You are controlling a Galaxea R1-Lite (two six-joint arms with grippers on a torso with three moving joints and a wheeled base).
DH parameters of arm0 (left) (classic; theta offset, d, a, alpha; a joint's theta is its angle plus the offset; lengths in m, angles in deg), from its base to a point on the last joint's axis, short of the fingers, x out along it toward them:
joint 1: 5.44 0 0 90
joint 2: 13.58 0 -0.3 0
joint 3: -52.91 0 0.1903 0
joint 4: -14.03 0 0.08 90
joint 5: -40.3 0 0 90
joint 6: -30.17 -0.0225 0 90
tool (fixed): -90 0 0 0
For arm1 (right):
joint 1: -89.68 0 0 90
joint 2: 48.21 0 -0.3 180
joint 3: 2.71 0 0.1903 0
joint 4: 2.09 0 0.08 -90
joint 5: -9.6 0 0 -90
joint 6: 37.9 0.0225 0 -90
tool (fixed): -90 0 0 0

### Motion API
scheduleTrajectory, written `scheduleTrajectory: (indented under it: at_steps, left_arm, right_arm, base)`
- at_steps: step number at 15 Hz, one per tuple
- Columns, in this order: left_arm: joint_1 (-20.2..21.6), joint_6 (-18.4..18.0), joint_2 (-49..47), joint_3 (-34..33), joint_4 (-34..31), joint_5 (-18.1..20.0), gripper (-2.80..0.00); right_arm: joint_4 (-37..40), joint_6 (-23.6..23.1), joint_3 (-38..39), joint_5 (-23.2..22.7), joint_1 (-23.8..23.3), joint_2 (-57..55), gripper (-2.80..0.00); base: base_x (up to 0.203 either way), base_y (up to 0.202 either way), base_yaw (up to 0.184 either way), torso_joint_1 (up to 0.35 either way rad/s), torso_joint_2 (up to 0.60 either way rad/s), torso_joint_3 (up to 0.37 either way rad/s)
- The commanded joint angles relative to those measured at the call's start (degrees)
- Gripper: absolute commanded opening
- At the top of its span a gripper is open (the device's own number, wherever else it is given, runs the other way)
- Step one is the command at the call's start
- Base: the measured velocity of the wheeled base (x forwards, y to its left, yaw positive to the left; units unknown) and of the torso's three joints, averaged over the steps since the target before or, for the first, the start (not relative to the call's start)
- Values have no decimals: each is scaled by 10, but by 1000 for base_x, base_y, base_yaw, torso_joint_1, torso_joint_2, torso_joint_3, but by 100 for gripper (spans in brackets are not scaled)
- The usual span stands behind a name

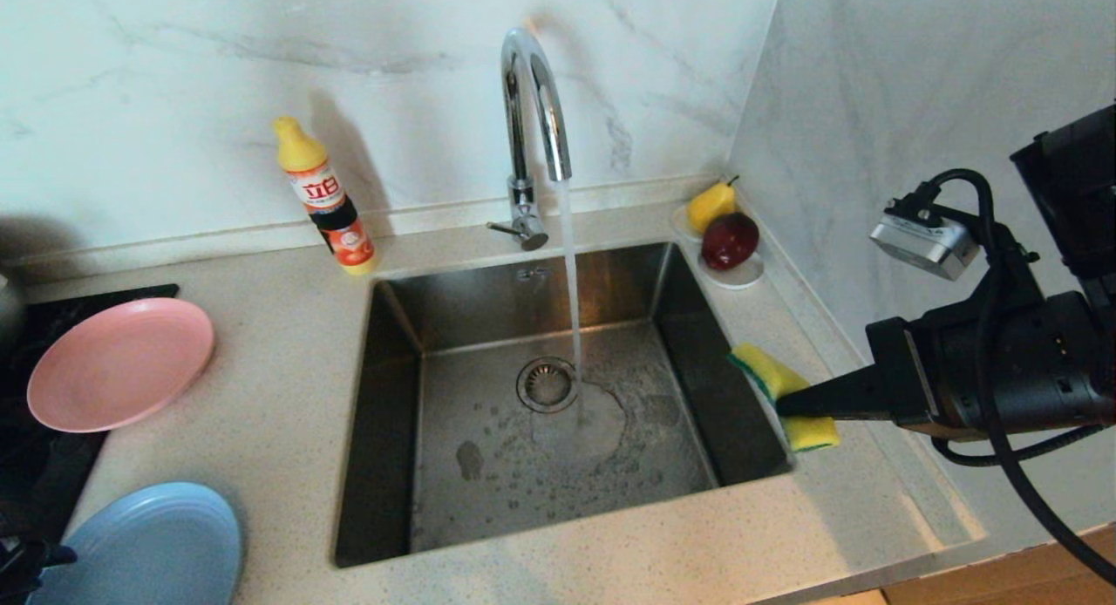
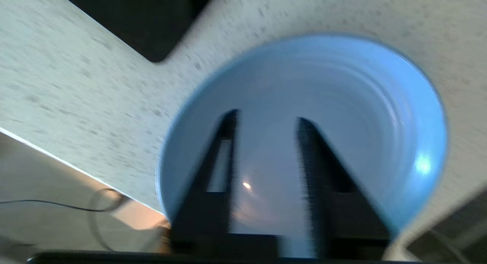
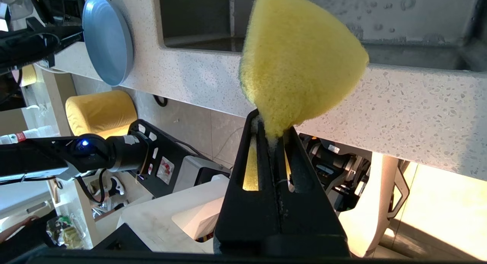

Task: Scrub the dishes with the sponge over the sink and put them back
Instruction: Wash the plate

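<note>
At the right edge of the sink (image 1: 558,396), about three o'clock from the drain, my right gripper (image 3: 274,132) has its fingers squeezed tight on the tail of the sponge (image 1: 780,394), holding it off the counter beside the basin while the tap (image 1: 534,108) runs. The sponge is soft and light; it squashes thin in the fingers, so I judge the pinch secure but floppy for scrubbing.

My left gripper (image 2: 266,121) hovers over the blue plate (image 1: 148,544), which lies at eight o'clock on the counter; the fingers stand apart above its hollow and I can't tell whether they touch it. The pink plate (image 1: 118,361) rests at nine o'clock. Both plates look stiff, smooth and probably slippery once wet, so I'd take the blue one by its rim, one finger inside, one under the lip.
</note>
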Motion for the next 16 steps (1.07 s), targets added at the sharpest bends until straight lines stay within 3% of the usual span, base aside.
scheduleTrajectory:
  at_steps: [1, 13, 16]
  left_arm:
    - [29, 1, -5, -1, -1, 32, 0]
    - [51, -7, -82, -36, 28, 89, 0]
    - [71, 2, -60, 0, 26, 92, 0]
  right_arm:
    - [1, 1, 1, -1, -3, 1, -280]
    - [1, 0, 17, -1, -5, 0, -280]
    - [1, -1, 22, -1, -6, 1, -280]
  base:
    - [0, 0, 0, 0, 0, 0]
    - [0, 0, 0, 0, 0, 0]
    - [0, 0, 0, 0, 0, 0]
